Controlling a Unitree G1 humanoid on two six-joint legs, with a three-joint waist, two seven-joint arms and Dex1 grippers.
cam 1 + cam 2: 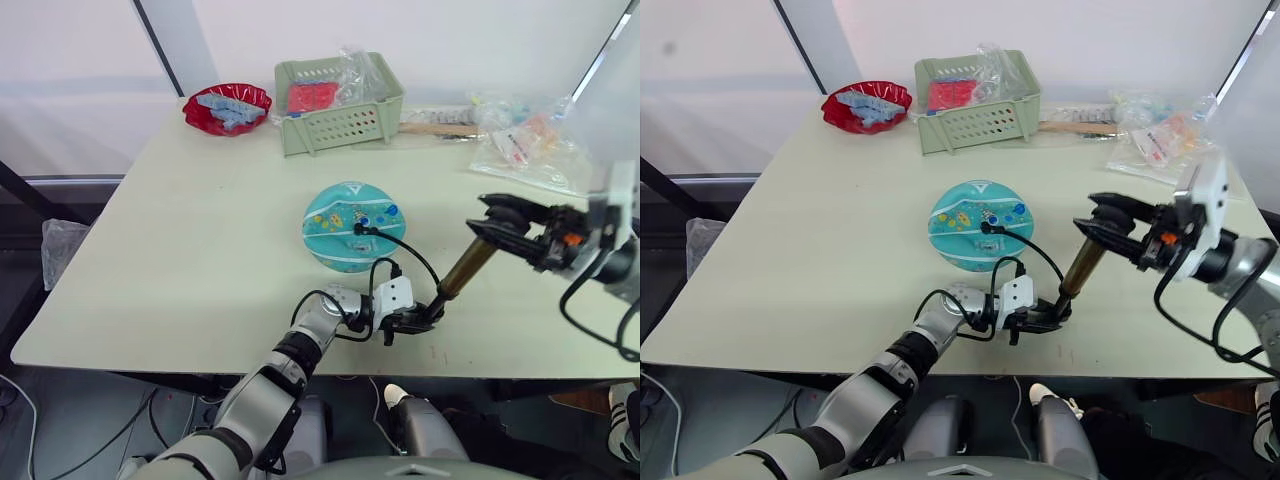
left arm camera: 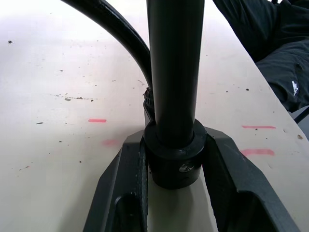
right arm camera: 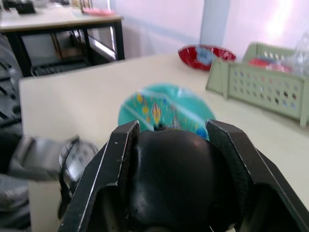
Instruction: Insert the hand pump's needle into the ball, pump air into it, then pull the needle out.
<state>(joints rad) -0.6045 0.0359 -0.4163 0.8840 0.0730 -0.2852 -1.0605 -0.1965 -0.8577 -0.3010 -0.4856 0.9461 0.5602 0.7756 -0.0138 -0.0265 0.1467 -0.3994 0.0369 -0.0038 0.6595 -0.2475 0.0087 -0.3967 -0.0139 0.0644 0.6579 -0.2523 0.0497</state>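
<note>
Left eye view: ball (image 1: pixel 352 226) mid-tabletop, needle (image 1: pixel 358 229) seated; left tool (image 1: pixel 408 322) clamps the hand pump (image 1: pixel 462 271) base at five o'clock. Right wrist view: right tool (image 3: pixel 175 180) grips the T-handle (image 3: pixel 176 181). Pumping stage; next, push down.

The robot's arms are jointed silver-grey metal segments broken by black bands, with loose black cables looping along each forearm. The left pincer (image 1: pixel 412 322) is a pair of angular matte-black fingers behind a small white rectangular block at the wrist. The right pincer (image 1: pixel 1110 226) has the same black fingers, a white plate above its wrist, and a small orange mark among its black fittings.
</note>
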